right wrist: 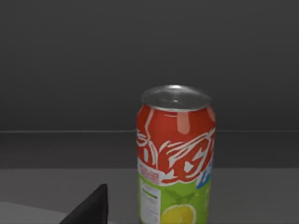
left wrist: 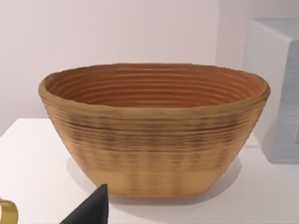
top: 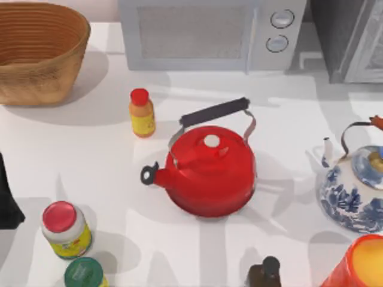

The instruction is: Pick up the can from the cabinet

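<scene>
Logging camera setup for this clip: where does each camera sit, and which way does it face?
Top view: above the table, looking down on the red kettle, microwave, basket and cabinet; a dark part of the left arm sits at its left edge.
Left wrist view: on the left arm, low, facing the basket; one dark fingertip shows.
Right wrist view: on the right arm, facing the upright can against dark grey walls; one dark fingertip shows.
Shared: top and left wrist views both show basket and microwave.

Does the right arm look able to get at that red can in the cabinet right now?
Probably yes. In the right wrist view the can stands upright on a dark grey floor, close ahead, with nothing between camera and can. One dark fingertip shows beside it, not touching.
</scene>
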`<action>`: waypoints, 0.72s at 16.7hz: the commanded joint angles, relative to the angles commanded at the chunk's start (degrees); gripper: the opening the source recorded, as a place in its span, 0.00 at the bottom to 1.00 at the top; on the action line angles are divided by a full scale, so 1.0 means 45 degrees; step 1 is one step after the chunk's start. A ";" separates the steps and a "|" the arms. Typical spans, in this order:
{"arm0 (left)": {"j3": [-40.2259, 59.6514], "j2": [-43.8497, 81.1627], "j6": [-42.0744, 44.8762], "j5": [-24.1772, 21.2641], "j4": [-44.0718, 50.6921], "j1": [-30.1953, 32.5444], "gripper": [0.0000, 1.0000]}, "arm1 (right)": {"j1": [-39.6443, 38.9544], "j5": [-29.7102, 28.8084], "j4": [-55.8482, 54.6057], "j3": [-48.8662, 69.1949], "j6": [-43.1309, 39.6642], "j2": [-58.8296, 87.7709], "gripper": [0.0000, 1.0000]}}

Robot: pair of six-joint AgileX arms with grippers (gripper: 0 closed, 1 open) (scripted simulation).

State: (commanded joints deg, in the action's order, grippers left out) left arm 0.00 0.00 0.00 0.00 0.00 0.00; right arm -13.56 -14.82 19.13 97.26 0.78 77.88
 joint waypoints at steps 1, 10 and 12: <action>0.0000 0.0000 0.0000 0.0000 0.0000 0.0000 1.00 | -0.0225 -0.0237 -0.0313 -0.0168 -0.0008 0.0144 1.00; 0.0000 0.0000 0.0000 0.0000 0.0000 0.0000 1.00 | -0.0595 -0.0646 -0.0939 -0.0298 -0.0026 0.0610 1.00; 0.0000 0.0000 0.0000 0.0000 0.0000 0.0000 1.00 | -0.0457 -0.0503 -0.0982 0.0282 -0.0025 0.1255 1.00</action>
State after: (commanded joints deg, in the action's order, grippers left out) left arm 0.00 0.00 0.00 0.00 0.00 0.00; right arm -15.62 -17.09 14.71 98.53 0.67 83.53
